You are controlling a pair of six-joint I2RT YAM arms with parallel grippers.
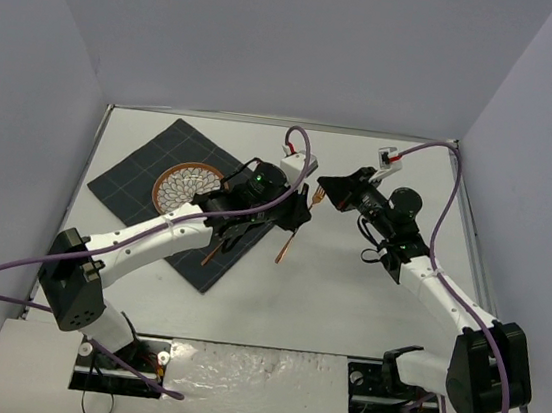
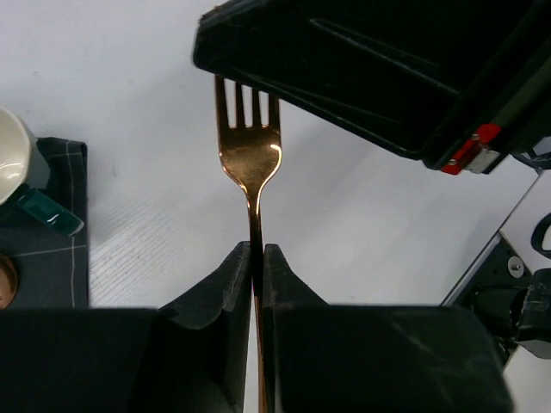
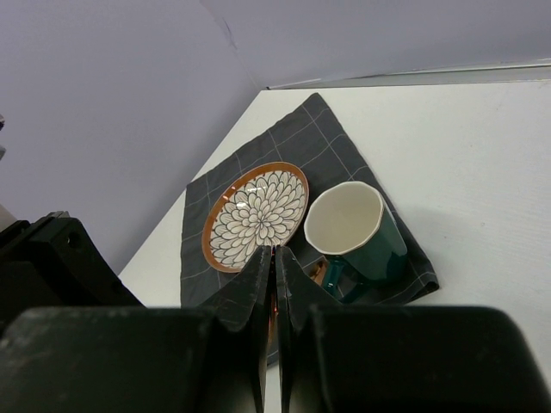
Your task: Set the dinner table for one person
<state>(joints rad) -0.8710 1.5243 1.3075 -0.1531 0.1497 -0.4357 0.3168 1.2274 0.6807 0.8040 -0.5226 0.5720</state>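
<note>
Left claw is pinched tight on the neck of a copper fork, tines poking out toward 12 o'clock in its own cam and the handle running back between the fingers. Right claw is pressed together too, sitting just at 1 o'clock of the left one from above, right over the tine tips. There's a copper sliver in its gap, but honestly can't tell if it's nipping the fork or if that's just stuff behind it. So to me this reads as the fork step, looks like a mid-air pass over the dinner table, which is the big white top under everything. Next move imo: the right one backs off clear (letting go first if it does have the tips), then lefty carries the fork over to the checked mat at about 10 o'clock from table centre and lays it flat beside the plate without clipping the mug. Count: one mat, one flower-pattern plate, one green mug at 3 o'clock of the plate in the right cam, one fork in the air, plus one more copper utensil on the mat, can't tell what kind
</note>
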